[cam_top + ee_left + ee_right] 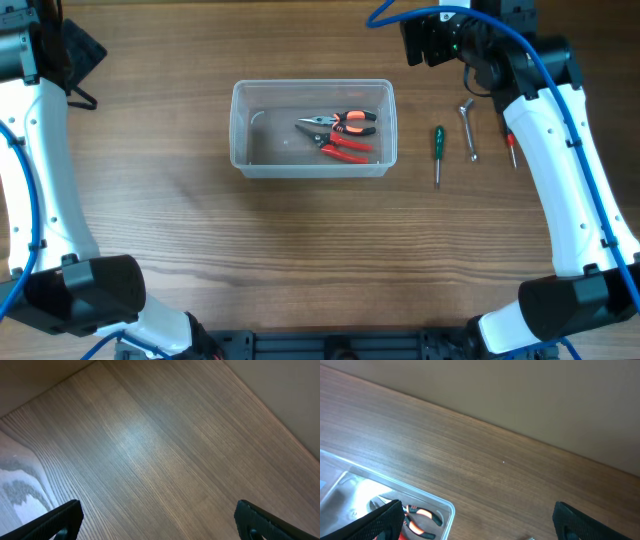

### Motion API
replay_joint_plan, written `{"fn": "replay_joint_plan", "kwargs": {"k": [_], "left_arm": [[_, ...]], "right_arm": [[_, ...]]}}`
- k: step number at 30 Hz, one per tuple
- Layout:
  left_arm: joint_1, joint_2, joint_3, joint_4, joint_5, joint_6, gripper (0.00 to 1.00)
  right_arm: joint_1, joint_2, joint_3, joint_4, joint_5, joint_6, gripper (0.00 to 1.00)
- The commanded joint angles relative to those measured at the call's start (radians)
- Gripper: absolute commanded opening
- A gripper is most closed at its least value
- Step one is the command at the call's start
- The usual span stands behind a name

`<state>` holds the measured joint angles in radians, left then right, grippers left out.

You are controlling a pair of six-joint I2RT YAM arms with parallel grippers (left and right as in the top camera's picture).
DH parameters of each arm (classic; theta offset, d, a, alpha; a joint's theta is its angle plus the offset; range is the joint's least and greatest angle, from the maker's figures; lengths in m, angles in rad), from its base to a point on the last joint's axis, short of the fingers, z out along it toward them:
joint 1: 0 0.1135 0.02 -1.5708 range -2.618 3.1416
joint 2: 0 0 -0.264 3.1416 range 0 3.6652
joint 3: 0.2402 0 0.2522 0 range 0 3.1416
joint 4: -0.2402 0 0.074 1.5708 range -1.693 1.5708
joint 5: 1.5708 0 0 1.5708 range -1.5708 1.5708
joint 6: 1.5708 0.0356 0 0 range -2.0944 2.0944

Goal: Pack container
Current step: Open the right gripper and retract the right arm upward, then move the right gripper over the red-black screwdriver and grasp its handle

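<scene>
One container stands upright just above the centre of the overhead frame, on the wooden table. We count two pairs of pliers inside it, both in its right half: the orange-and-black pliers and, just below them, the red pliers. We count three tools on the table right of the container:
- one green screwdriver
- one silver bent wrench
- one red-handled tool, partly hidden by the right arm

We note two grippers. The left gripper, at the overhead frame's upper left, has its fingers spread wide over bare wood and holds nothing. The right gripper, at the upper right, is likewise spread and empty. The container's corner shows at the lower left of its view.
</scene>
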<state>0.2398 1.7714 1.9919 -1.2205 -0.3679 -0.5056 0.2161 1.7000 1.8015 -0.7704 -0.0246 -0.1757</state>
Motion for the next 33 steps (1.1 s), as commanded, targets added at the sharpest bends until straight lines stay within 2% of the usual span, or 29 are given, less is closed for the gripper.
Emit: {"fn": "replay_joint_plan", "kwargs": {"k": [1, 9, 14, 21, 23, 28, 33], "left_arm": [[0.005, -0.004, 0.009, 0.0, 0.002, 0.005, 1.0], [0.005, -0.004, 0.009, 0.0, 0.002, 0.005, 1.0], [0.005, -0.004, 0.009, 0.0, 0.002, 0.005, 1.0], [0.005, -0.004, 0.009, 0.0, 0.002, 0.005, 1.0], [0.005, -0.004, 0.009, 0.0, 0.002, 0.005, 1.0], [0.005, -0.004, 0.009, 0.0, 0.002, 0.005, 1.0], [0.005, -0.004, 0.009, 0.0, 0.002, 0.005, 1.0]], "right_arm": [[-0.001, 0.009, -0.003, -0.002, 0.007, 0.018, 0.95], [-0.005, 0.011, -0.004, -0.025, 0.046, 0.018, 0.96], [-0.079, 0.021, -0.06, -0.043, 0.145, 0.018, 1.0], [-0.241, 0.126, -0.109, -0.111, -0.021, 0.021, 0.99], [-0.266, 0.171, -0.109, -0.13, -0.02, 0.016, 0.92], [-0.302, 0.283, -0.109, -0.082, 0.149, -0.055, 0.91], [-0.365, 0.367, -0.109, -0.078, 0.21, -0.135, 0.91]]}}
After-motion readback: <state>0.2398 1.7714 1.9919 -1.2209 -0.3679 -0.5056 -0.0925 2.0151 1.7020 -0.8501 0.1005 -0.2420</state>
